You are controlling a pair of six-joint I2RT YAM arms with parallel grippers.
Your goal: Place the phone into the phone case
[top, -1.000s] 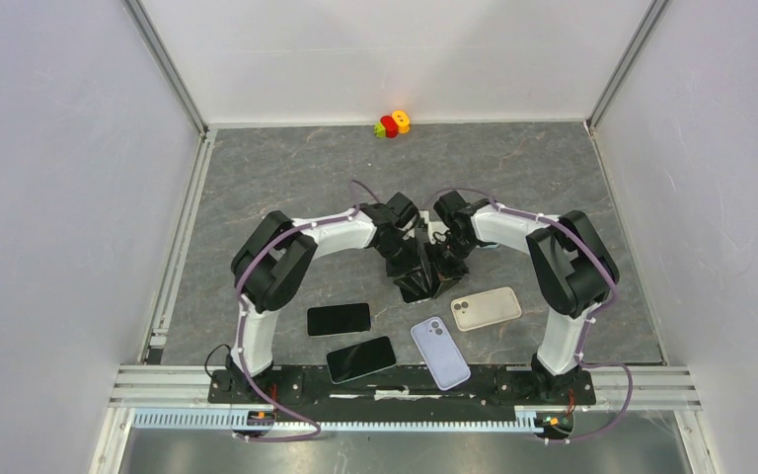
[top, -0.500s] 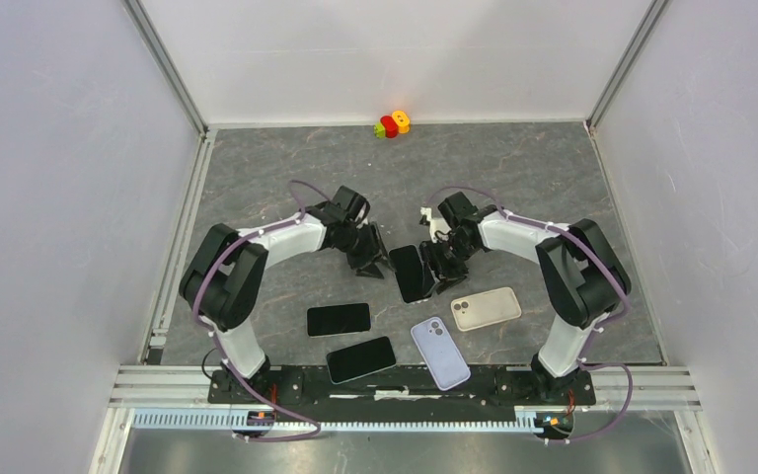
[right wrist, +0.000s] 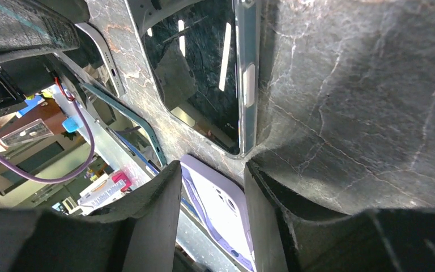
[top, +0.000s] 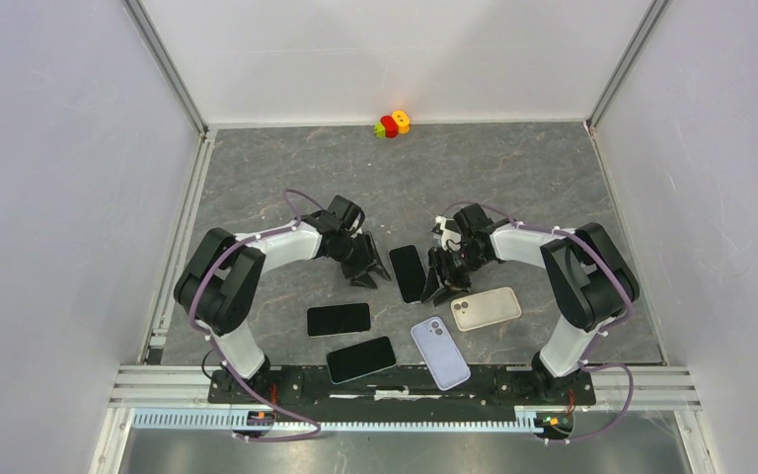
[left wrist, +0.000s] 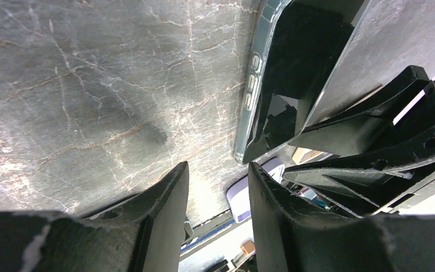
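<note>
Lying flat and screen-up on the grey desk [top: 286, 168], the phone [top: 408, 273] rests between two robot arms. It appears to be seated in its clear phone case [right wrist: 248, 85], whose translucent rim and side buttons show along one long edge. The left tool [top: 367, 271] hovers near one side and the right tool [top: 441, 283] just beside the other, each with its fingers parted partway and nothing between them. The cased phone looks stiff, thin and fairly light, and its glossy glass is probably slick and easily scratched. Because it lies flat it offers little edge, so the surest hold is probably across the two long sides on the case's rim, clear of the buttons. Two dark handsets [top: 339, 319], a lavender handset [top: 440, 353] and a beige handset [top: 486, 308] lie nearer the arms' bases.
</note>
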